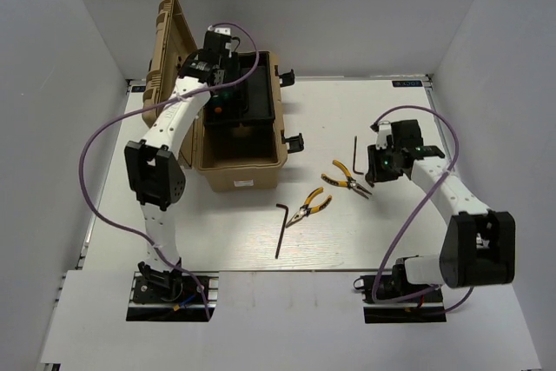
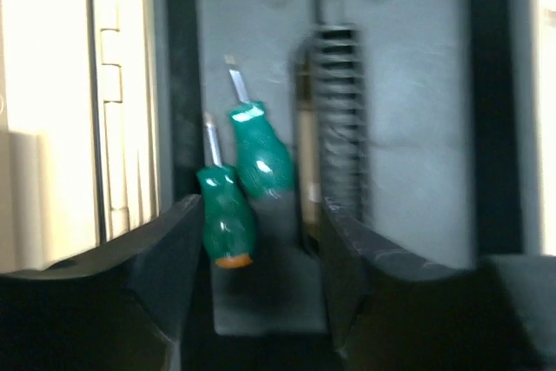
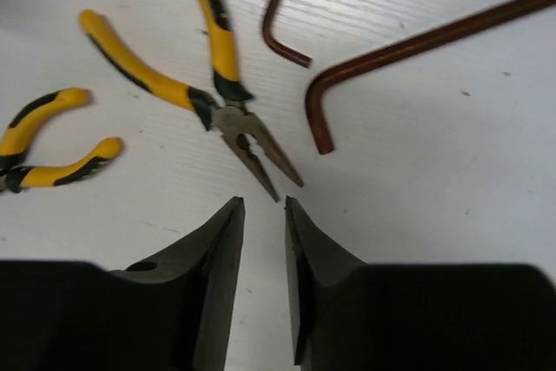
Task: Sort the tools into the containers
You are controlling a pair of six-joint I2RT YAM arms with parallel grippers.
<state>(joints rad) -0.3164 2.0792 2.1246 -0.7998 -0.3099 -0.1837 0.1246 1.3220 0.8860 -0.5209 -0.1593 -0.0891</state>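
Two green-handled screwdrivers lie side by side in the black tray (image 1: 262, 102) of the tan toolbox (image 1: 243, 171), which stands at the far left of the table (image 1: 400, 232) with its lid (image 1: 165, 45) swung up to the left. One screwdriver (image 2: 261, 155) rests against the orange-capped screwdriver (image 2: 228, 215), and both blades point away from the wrist.

The left gripper (image 2: 261, 206) hangs over them inside the box. Its claw is spread wide, a finger on either side of the pair, and it holds nothing. The blur in the left wrist view hides whether the fingers (image 2: 165, 254) brush the handles.

On the right, the right gripper (image 3: 262, 204) is low over the table with its claw only narrowly parted and empty. The nose of the long-nose pliers (image 3: 217, 84) lies just ahead of its fingertips, apart from them. The second pliers (image 3: 43, 149) lie to the left of those and a little nearer. One hex key (image 1: 356, 155) lies just beyond the long-nose pliers. Another hex key (image 1: 280, 230) lies nearer, left of the second pliers and in front of the toolbox.
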